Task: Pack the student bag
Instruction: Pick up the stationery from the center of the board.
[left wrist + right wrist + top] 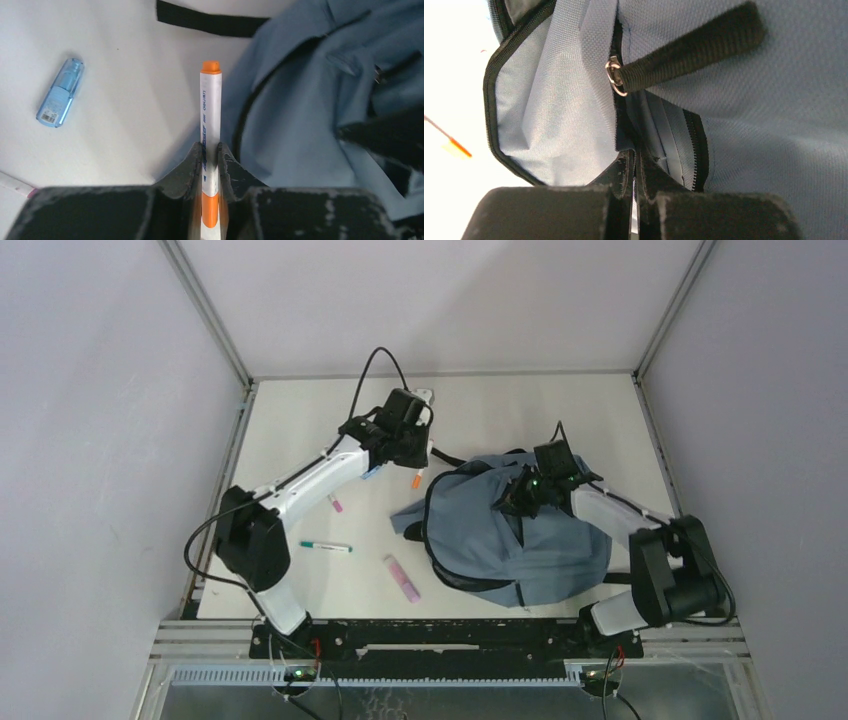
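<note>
The student bag (520, 545), dusty blue with black zip lines, lies on the right half of the table. My right gripper (515, 500) is on its top, shut on the fabric edge beside the zip; in the right wrist view the jaws (633, 159) pinch that edge below a metal ring with a black pull strap (689, 47), and the flap (554, 115) stands open to the left. My left gripper (210, 150) is shut on a white marker with orange ends (210, 112), held above the table just left of the bag (310, 100). From above, the marker (415, 480) hangs under the left gripper (412, 465).
A blue see-through case (61, 92) lies on the table left of the marker. A green pen (325, 546), a pink stick (402, 577) and a small pink item (335, 504) lie left of the bag. A black strap (210, 22) runs from the bag's top.
</note>
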